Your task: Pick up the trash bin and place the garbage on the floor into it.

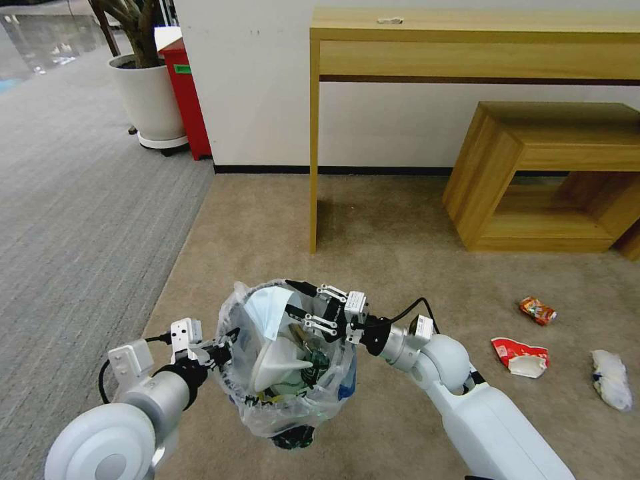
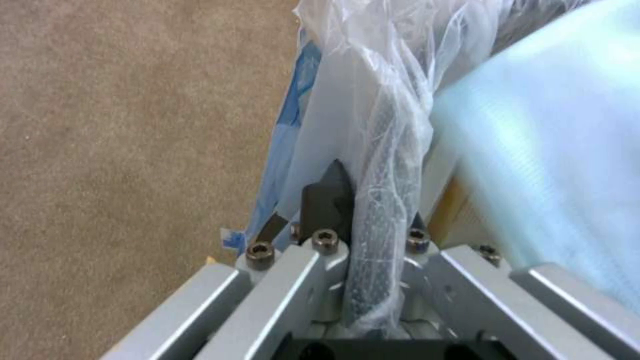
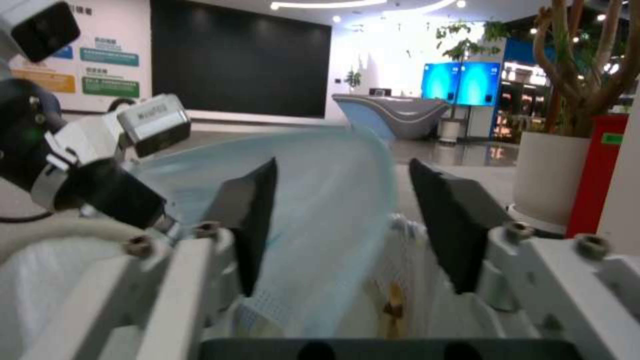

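The trash bin [image 1: 297,408], black with a crinkly plastic liner, hangs above the beige floor [image 1: 400,267]. My left gripper [image 1: 229,341] is shut on its near-left rim; in the left wrist view the left gripper [image 2: 373,200] pinches rim and liner [image 2: 383,150]. My right gripper [image 1: 288,297] hovers open over the bin's mouth. A pale-blue mask [image 1: 268,311] lies loose between its fingers [image 3: 250,220], also seen as the mask [image 3: 333,200]. A white slipper [image 1: 280,363] and a green bottle [image 1: 315,361] sit inside. Garbage on the carpet to the right: an orange wrapper [image 1: 537,310], a red wrapper [image 1: 520,357], a white crumpled piece [image 1: 611,380].
A tall wooden console table [image 1: 467,33] stands against the wall ahead, with a low wooden shelf unit beneath it. A potted plant [image 1: 147,93] and a red box [image 1: 187,93] stand at the far left beside grey striped carpet [image 1: 80,220].
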Tool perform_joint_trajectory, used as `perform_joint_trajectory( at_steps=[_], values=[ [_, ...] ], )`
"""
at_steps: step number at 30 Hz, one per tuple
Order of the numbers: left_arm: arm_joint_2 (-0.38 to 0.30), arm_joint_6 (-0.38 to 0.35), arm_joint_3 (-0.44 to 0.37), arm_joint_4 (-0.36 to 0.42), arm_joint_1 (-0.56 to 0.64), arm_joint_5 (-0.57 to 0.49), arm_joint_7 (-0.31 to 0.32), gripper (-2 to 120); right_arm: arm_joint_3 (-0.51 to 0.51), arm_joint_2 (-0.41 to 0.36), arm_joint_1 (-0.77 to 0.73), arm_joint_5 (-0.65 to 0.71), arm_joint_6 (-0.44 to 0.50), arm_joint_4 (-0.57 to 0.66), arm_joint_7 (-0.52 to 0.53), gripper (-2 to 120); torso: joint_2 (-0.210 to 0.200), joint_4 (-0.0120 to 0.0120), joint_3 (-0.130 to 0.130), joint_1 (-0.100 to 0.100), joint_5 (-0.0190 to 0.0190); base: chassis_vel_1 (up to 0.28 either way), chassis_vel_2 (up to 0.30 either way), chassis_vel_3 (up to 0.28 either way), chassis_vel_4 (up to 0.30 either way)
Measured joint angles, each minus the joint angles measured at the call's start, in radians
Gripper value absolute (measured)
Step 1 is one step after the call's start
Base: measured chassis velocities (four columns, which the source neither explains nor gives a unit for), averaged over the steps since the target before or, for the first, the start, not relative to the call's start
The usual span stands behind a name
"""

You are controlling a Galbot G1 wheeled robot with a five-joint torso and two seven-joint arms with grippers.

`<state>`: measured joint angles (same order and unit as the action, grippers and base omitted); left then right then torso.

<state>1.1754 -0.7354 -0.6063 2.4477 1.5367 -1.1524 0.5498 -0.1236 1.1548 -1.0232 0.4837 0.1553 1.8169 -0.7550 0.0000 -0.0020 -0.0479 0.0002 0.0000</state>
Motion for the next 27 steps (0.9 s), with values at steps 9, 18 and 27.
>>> perform_joint_trajectory(
  at_steps=[9,18,27],
  values=[
    [-0.005,0.000,-0.034,0.001,-0.002,-0.010,0.000,1,-0.014,-0.040,-0.013,-0.001,0.007,0.022,0.000,92,0.000,0.0000,0.000,0.000,0.0000,0.000,0.000,0.000,0.000],
    [-0.017,0.000,-0.099,-0.006,-0.022,-0.067,0.019,1,-0.049,-0.101,-0.033,0.001,0.040,0.029,0.011,100,0.000,0.0001,0.000,0.000,0.0000,0.000,0.000,0.000,0.000],
    [-0.017,0.000,-0.162,-0.029,-0.043,-0.045,0.049,1,-0.137,-0.119,-0.077,0.097,0.057,0.082,0.075,100,0.000,0.0000,0.000,0.000,0.0000,0.000,0.000,0.000,0.000]
  ],
)
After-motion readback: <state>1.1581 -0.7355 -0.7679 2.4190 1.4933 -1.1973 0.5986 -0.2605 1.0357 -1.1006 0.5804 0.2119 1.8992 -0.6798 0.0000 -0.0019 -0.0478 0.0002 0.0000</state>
